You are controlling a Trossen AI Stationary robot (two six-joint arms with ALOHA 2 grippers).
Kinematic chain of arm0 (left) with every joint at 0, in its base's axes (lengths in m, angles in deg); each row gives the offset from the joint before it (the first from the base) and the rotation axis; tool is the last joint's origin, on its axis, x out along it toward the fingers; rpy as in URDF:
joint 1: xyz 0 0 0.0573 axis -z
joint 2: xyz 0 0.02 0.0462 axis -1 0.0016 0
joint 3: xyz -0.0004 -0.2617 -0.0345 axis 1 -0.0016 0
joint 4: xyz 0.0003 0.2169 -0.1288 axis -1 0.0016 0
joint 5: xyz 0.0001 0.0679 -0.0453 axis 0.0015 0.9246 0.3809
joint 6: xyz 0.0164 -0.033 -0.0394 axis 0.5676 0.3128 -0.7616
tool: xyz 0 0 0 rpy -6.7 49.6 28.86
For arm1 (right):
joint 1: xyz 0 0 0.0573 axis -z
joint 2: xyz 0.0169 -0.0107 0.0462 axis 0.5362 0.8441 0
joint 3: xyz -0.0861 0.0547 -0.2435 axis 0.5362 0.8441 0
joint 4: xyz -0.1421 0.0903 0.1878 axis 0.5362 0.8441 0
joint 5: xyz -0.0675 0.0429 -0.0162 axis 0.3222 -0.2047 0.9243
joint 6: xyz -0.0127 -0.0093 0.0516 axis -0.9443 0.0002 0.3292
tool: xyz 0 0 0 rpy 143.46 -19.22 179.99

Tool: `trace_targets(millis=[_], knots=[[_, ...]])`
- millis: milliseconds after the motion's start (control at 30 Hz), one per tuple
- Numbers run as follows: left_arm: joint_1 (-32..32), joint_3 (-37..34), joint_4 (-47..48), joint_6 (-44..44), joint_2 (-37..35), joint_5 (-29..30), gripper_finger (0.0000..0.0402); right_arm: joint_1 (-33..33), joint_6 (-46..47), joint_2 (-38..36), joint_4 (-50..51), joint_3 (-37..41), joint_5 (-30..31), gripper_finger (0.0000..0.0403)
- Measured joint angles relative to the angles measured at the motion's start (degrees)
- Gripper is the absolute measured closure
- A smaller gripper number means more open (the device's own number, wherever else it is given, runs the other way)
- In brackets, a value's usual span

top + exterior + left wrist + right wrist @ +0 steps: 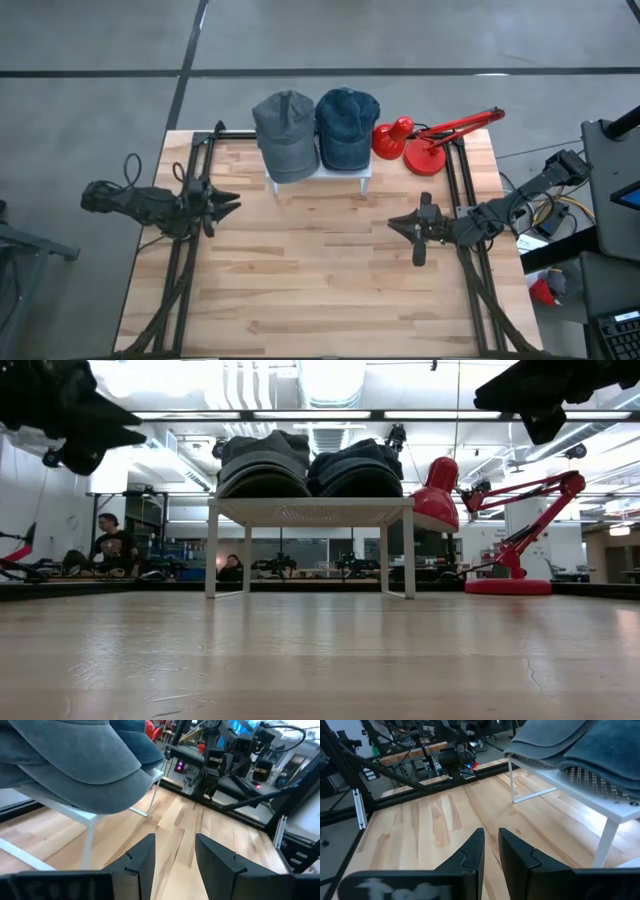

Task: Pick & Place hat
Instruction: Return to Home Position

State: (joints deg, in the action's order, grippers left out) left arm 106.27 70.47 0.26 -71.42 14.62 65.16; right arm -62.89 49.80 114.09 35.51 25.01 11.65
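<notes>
two hats side by side on a white stand [366, 176] at the table's [320, 290] far edge: grey hat [286, 135] on the left, blue hat [347, 127] on the right, long axes front to back, brims toward the near side and overhanging. crowns cut off in both wrist views. red lamp [430, 142] just beside. left gripper [226, 205] parted, empty, above bare wood. right gripper [398, 224] barely parted, empty.

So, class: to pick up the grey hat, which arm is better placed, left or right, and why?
Probably left. The grey hat sits on the white stand's left half, nearer the left claw, which is open and empty. The right claw sits nearer the blue hat.
</notes>
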Motion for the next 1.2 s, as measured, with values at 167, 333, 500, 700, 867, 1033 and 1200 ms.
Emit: trace_targets(millis=[167,333,500,700,867,1033,1200], knots=[[0.0,-6.3,-10.2,0.1,-0.1,-0.5,0.0262,0.2,-4.8,-0.8,-1.9,0.0,0.1,0.0351],[-0.1,-13.9,-20.7,0.2,0.2,-1.3,0.0262,0.1,-15.3,-1.0,-6.8,0.0,0.1,0.0351],[-0.1,-16.7,-23.7,-0.1,0.1,-0.6,0.0262,0.7,-20.0,-1.0,-10.1,0.0,0.0,0.0351],[-1.3,-16.0,-22.7,5.7,0.1,1.5,0.0262,4.7,-19.0,-1.0,-9.7,0.5,-0.1,0.0351],[-2.3,-16.0,-22.3,5.4,0.1,1.1,0.0266,10.5,-15.2,-1.0,-9.6,2.3,-3.1,0.0351],[-2.3,-16.0,-21.7,4.5,0.1,0.5,0.0281,15.1,-14.5,-1.0,-9.7,3.9,-14.5,0.0351],[-2.3,-16.0,-21.5,4.1,0.1,0.4,0.0292,15.5,-11.7,-1.3,-12.6,6.3,-15.2,0.0351]])
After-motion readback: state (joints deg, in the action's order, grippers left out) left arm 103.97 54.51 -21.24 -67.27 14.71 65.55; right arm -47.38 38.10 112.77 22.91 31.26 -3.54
